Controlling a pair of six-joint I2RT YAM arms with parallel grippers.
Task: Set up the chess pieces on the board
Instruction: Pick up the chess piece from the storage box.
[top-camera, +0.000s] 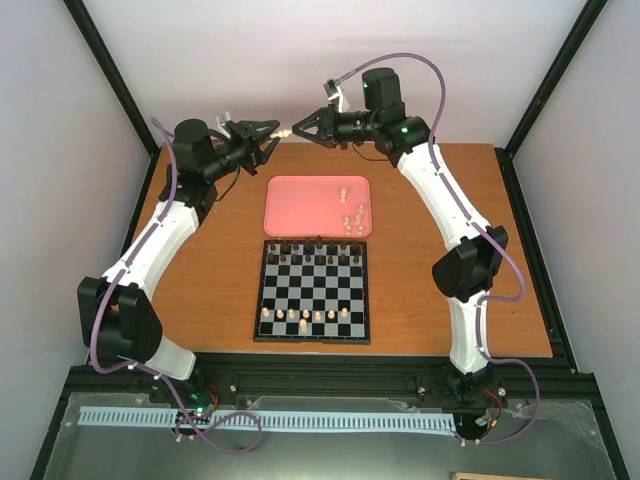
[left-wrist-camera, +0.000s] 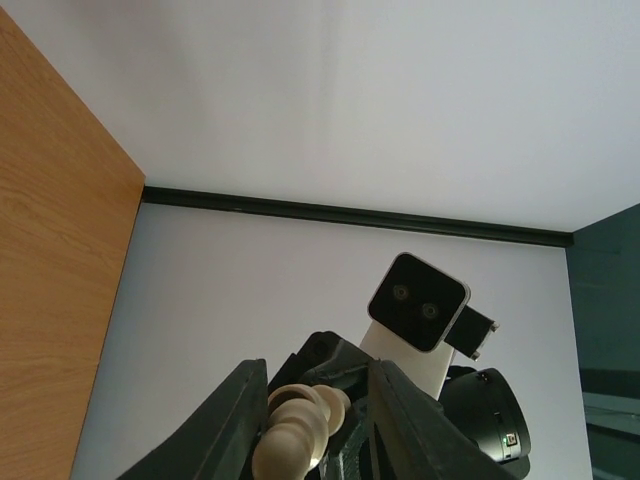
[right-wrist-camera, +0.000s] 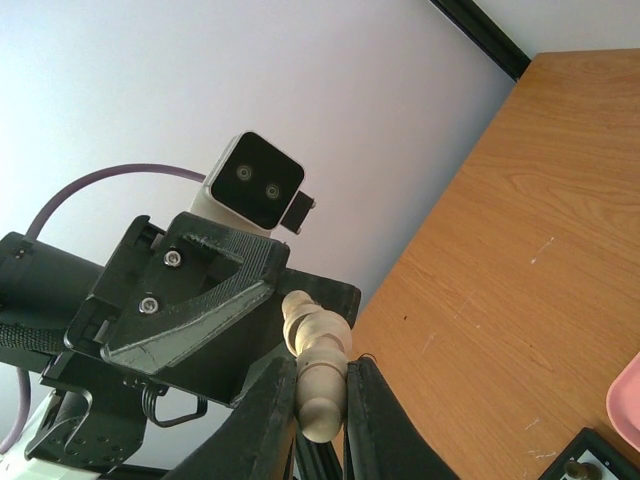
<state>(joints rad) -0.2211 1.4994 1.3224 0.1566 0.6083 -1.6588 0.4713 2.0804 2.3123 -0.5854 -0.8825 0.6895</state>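
A cream-white chess piece (top-camera: 285, 131) hangs in the air above the far edge of the table, between both grippers. My right gripper (top-camera: 306, 128) is shut on its base, as the right wrist view shows: the fingers (right-wrist-camera: 368, 400) clamp the piece (right-wrist-camera: 322, 350). My left gripper (top-camera: 266, 135) is open, its jaws spread around the piece's other end (left-wrist-camera: 297, 420), with a gap on one side. The board (top-camera: 312, 341) lies mid-table, with several cream pieces (top-camera: 305, 317) along its near row.
A pink tray (top-camera: 300, 200) behind the board holds several cream pieces (top-camera: 352, 212) on its right side. Dark brown pieces (top-camera: 315, 255) fill the board's far rows. A black frame and white walls enclose the table.
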